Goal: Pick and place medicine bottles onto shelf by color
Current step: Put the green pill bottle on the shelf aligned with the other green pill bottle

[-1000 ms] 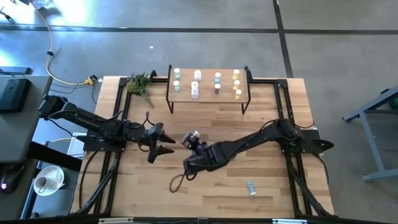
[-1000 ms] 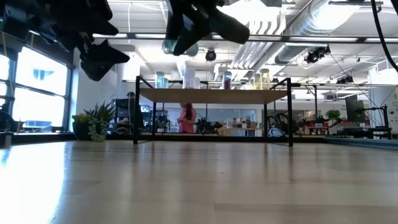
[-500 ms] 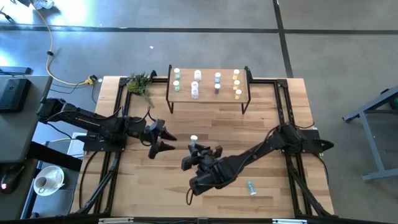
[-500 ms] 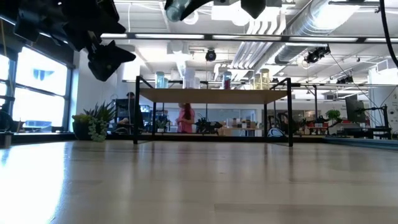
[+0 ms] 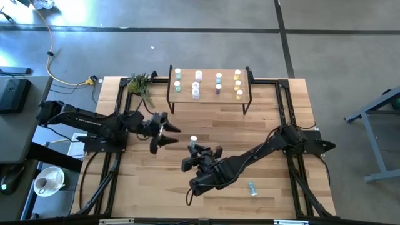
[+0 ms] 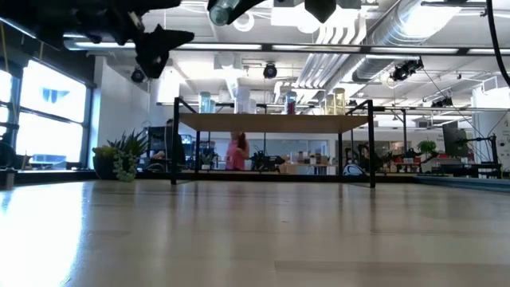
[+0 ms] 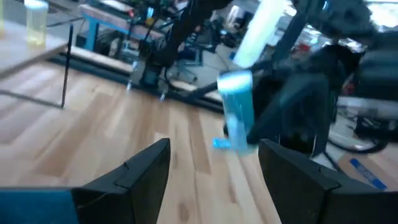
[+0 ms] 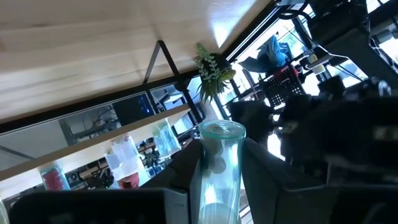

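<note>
A: Right claw (image 5: 194,145), item one: clamped on a small light-blue cylindrical bottle with a white cap (image 5: 194,140), raised clear of the slatted wooden tabletop (image 5: 262,131), well short of the low light-wood shelf on black legs (image 5: 209,95).

B: Change since a moment ago?

A: It has lifted and drawn back from the shelf. Left claw (image 5: 165,134): jaws wide, empty, has closed in beside the bottle.

B: Meaning?

A: Likely a handover; placing still pending. One bottle (image 5: 252,187) lies far from the shelf.
</note>
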Controlling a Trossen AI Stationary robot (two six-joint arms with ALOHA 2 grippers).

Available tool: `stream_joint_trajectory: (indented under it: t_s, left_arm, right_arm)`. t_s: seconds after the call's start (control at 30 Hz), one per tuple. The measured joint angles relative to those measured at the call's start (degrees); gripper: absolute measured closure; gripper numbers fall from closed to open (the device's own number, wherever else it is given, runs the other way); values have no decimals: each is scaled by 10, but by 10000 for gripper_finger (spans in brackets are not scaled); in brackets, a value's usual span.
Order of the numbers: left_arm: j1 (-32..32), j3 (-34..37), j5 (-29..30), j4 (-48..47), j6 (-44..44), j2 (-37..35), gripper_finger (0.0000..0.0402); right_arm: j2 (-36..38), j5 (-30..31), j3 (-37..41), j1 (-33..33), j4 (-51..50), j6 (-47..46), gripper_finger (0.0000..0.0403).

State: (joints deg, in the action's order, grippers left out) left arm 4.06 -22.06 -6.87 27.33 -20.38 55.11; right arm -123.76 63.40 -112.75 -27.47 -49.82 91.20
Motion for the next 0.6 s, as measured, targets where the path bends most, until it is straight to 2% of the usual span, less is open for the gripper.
stream_joint_trajectory:
  t_s: [0.17, 0.3, 0.47, 0.6]
  left_arm:
    - [73, -34, -168, -12, -8, 3, 167]
    - [108, -41, -247, -14, -44, 13, 167]
    - [116, -41, -310, -6, -50, 39, 167]
    - [116, -41, -316, 37, -70, 66, 167]
  right_arm:
    - [0, 0, 0, -4, 23, 8, 324]
    - [0, 0, 0, -10, 57, 23, 324]
    - [0, 2, 0, -10, 99, 30, 324]
    - [0, -7, 0, -7, 117, 44, 324]
